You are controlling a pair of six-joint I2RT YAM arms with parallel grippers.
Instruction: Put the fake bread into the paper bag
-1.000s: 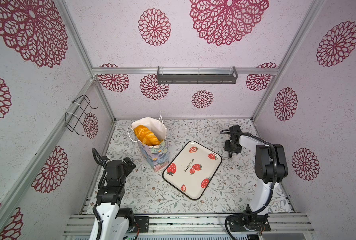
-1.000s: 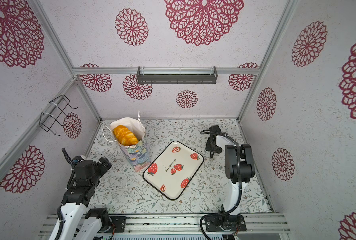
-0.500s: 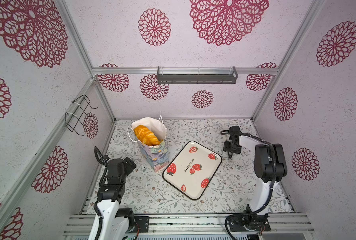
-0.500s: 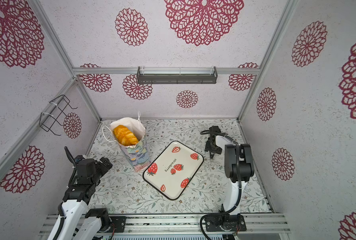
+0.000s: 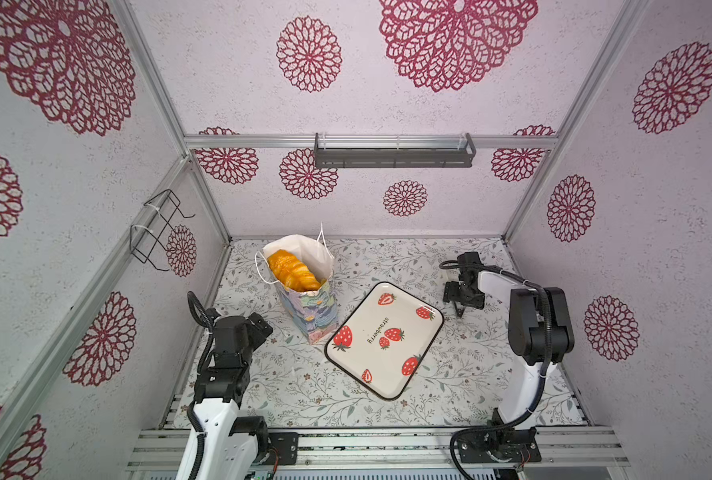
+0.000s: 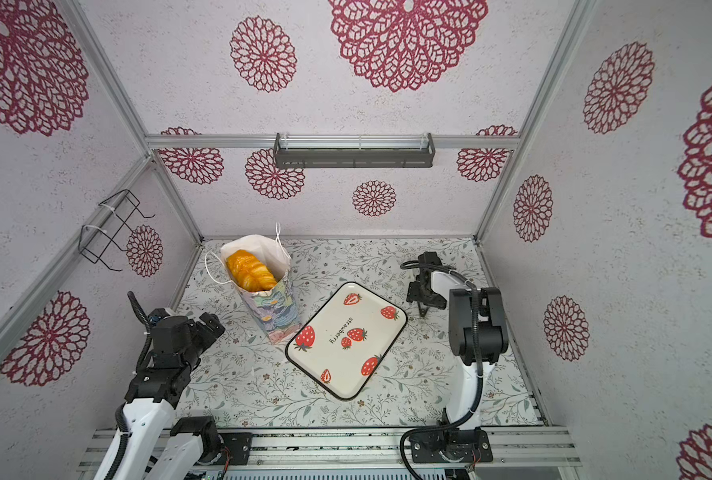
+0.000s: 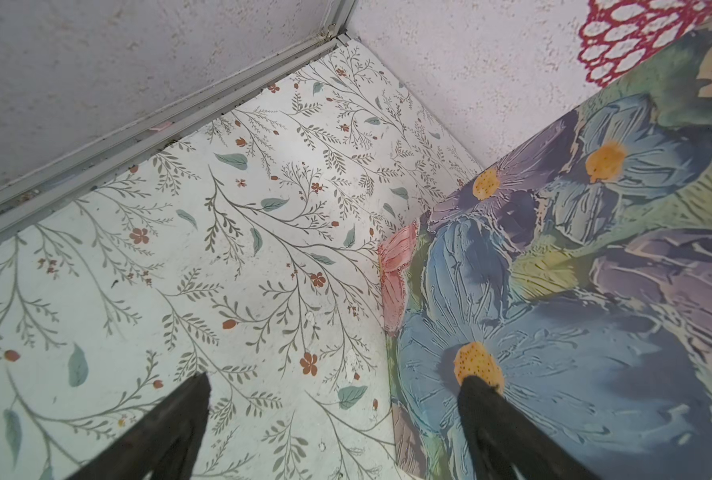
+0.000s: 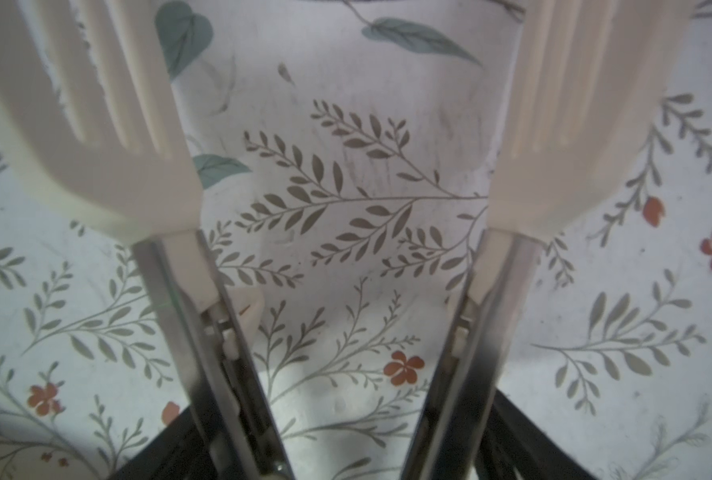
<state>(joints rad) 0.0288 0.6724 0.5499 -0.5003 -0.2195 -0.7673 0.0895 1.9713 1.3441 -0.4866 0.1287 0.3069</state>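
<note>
Fake bread [image 5: 294, 270] fills the upright paper bag [image 5: 310, 307]
Left gripper [image 7: 333, 382] fingers spread wide beside the bag; right gripper [image 8: 343, 199] fingers apart, holding nothing, over the tabletop [image 5: 462, 374]

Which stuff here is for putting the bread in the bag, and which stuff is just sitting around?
For the job:
- fake bread, already in the bag
- paper bag, standing upright
- left gripper, open beside the bag
- right gripper, open around a pair of tongs

Just sitting around:
- strawberry tray, no bread on it
- wire rack on the left wall
- grey shelf on the back wall
</note>
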